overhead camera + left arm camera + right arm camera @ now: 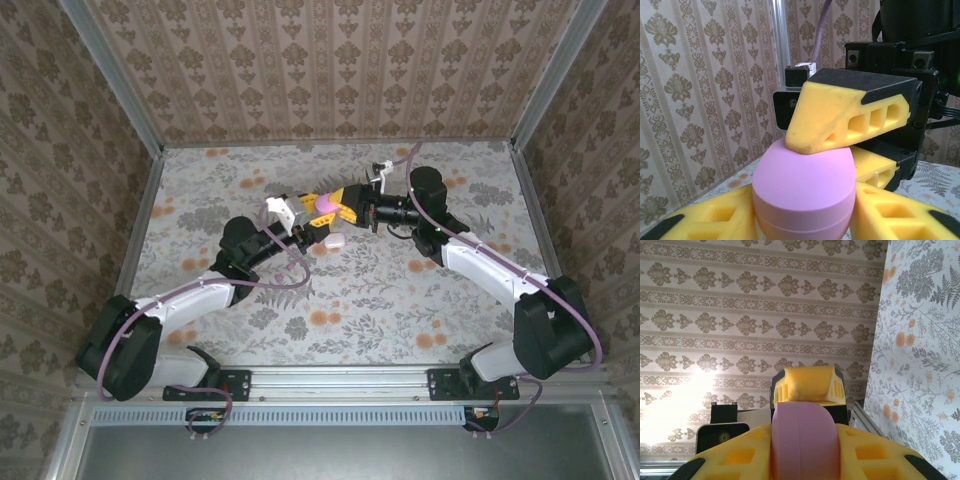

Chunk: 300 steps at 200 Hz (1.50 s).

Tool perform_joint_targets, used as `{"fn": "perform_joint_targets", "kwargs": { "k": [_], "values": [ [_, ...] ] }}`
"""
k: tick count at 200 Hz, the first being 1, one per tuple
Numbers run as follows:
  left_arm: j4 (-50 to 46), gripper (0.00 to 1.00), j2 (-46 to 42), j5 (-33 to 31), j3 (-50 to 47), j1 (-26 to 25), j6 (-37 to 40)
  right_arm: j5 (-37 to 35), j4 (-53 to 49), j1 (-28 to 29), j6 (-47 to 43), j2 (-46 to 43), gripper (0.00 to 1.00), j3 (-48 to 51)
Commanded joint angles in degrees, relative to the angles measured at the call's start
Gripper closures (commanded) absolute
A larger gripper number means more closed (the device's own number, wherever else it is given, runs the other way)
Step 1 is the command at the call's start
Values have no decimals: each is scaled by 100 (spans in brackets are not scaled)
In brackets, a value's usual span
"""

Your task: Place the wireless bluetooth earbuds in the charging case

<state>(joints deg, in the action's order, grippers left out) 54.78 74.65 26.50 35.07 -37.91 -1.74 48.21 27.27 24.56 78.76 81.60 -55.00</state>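
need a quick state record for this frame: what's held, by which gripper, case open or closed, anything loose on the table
held object: pink-purple oval charging case
left gripper: part open around the case, yellow fingers flanking its lower half
right gripper: shut on the case, one yellow finger pressed onto its top
case lid: closed, seam line visible near the bottom
loose item: small whitish rounded object on the floral-patterned table, just nearside of the two grippers, apart from the case

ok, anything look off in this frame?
Nothing spilled or damaged. Odd bit: the pink oval case is pinched by the right gripper with the left gripper part open around it, and its lid seam looks closed.
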Motion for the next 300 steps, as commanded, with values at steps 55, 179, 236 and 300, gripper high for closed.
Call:
{"fn": "perform_joint_targets", "kwargs": {
  "k": [55, 179, 236, 300],
  "values": [
    [50, 49, -11, -2, 160, -52, 48, -110, 644, 40, 320, 14, 69, 82],
    [230, 53, -21, -13, 132, -58, -33, -101, 200, 46, 93, 55, 69, 60],
    [274, 50, -3, -14, 139, -58, -54, -101, 258, 65, 100, 73, 69, 70],
    [252, 59, -7, 11, 132, -58, -40, -92, 345, 58, 145, 87, 69, 68]
  ]
}}
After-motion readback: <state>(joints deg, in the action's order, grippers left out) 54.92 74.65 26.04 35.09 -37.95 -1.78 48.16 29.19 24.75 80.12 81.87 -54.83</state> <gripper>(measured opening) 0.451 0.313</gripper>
